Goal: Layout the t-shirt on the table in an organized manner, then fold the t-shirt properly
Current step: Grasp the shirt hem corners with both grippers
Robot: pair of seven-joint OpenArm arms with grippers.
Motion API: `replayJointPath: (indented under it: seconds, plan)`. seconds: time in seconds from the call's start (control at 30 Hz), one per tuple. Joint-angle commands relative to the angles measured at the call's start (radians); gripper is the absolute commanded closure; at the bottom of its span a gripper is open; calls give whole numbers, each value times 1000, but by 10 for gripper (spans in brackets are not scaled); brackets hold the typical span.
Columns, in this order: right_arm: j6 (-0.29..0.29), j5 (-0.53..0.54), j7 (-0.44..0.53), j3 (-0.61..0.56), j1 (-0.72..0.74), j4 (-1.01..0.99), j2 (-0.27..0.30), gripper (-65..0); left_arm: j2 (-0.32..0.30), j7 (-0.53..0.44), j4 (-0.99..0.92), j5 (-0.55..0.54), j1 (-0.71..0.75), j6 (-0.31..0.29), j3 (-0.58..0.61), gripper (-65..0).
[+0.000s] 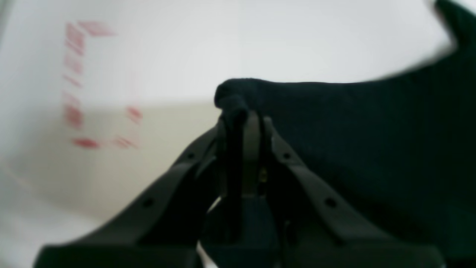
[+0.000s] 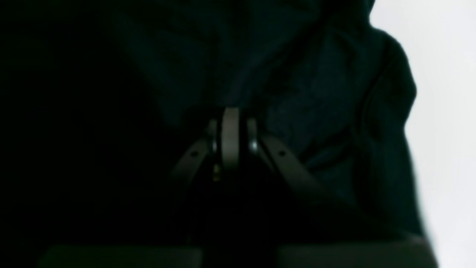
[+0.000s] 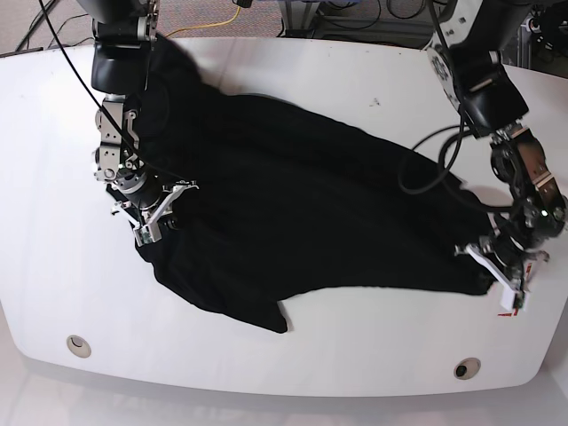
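The glossy white table [image 3: 293,342] fills the frame, two small round holes [image 3: 78,344] near its lower edge; the black t-shirt [image 3: 302,204] sprawls wrinkled across its centre.

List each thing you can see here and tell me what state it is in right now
t-shirt: spread but wrinkly on the table, not folded, pinched at two edges.
left gripper: shut on a bunched t-shirt edge, beside the red outline mark.
right gripper: shut on the t-shirt cloth.
table: glossy white, the t-shirt lying across it.
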Motion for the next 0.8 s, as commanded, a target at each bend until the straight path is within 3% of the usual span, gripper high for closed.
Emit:
replayJointPath:
  seconds: [0.0, 0.3, 0.37, 0.43, 0.63, 0.7, 0.77]
  plan:
    - [5, -11, -27, 3, -3, 11, 13, -24, -18, -25, -16, -9, -67, 1, 6, -3]
    - [2, -11, -45, 79, -92, 210, 4, -38, -43, -25, -69, -10, -119, 0, 90, -3]
    - [0, -10, -71, 105, -86, 249, -8, -97, -43, -25, -67, -12, -118, 0, 112, -3]
    - [2, -10, -97, 133, -57, 276, -27, -200, -43, -25, -64, -12, -118, 0, 124, -3]
    - [3, -13, -137, 188, 68, 247, -42, -569, -43, -25, -67, -10, -107, 0, 129, -3]
    - [3, -11, -137, 188, 123, 187, -36, -623, -41, -25, -62, -10, -94, 0, 130, -3]
    - [3, -13, -137, 194, 178, 126, -34, -626, -41, -25, -62, -10, -90, 0, 130, -3]
